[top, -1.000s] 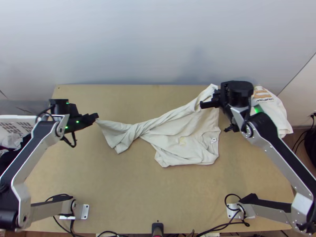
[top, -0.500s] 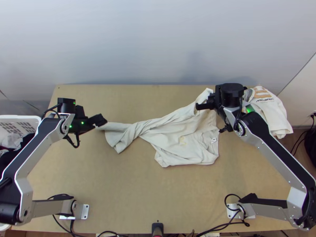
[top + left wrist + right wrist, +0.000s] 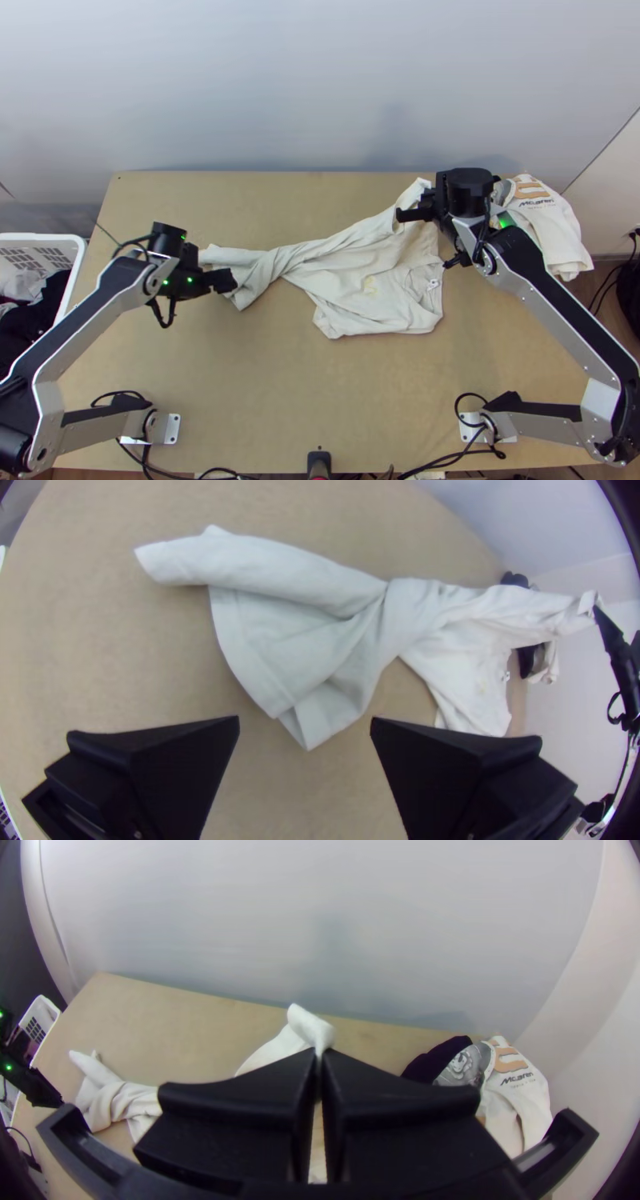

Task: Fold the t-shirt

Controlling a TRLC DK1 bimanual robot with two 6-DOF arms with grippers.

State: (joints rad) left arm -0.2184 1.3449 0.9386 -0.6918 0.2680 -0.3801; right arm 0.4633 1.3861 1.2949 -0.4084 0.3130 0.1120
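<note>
Metal base plates (image 3: pixel 174 428), 2: 1 for each arm, fixed at the near side of the light wooden table (image 3: pixel 280 400). Black cables (image 3: pixel 444 462) run beside them.

Black upright fitting (image 3: pixel 318 464), 1: at the near edge, between the plates.

Off-white cloth t-shirt (image 3: pixel 352 276), 1: across the table's middle and far part, unfolded and wrinkled. The body is loosely spread at the right, with a small white label (image 3: pixel 434 284) by the neck opening; the middle is twisted into a rope; the left end fans out on the wood.

Left gripper (image 3: pixel 226 280), black: above the table at the t-shirt's left end, its 2 wide flat fingers well apart, wood visible between them.

White plastic basket (image 3: pixel 81 260), 1: off the table's left side, holding dark cloth (image 3: pixel 32 308) and white cloth (image 3: pixel 18 286).

Right gripper (image 3: pixel 404 214), black: over the far right part, its 2 fingers together, clamped on a raised, gathered far corner of the t-shirt.

White garment with orange print (image 3: pixel 554 232), 1: bunched at the far right corner, dark purple cloth (image 3: pixel 433 1059) against it.

Pale grey wall (image 3: pixel 280 88), 1: behind the far edge.
</note>
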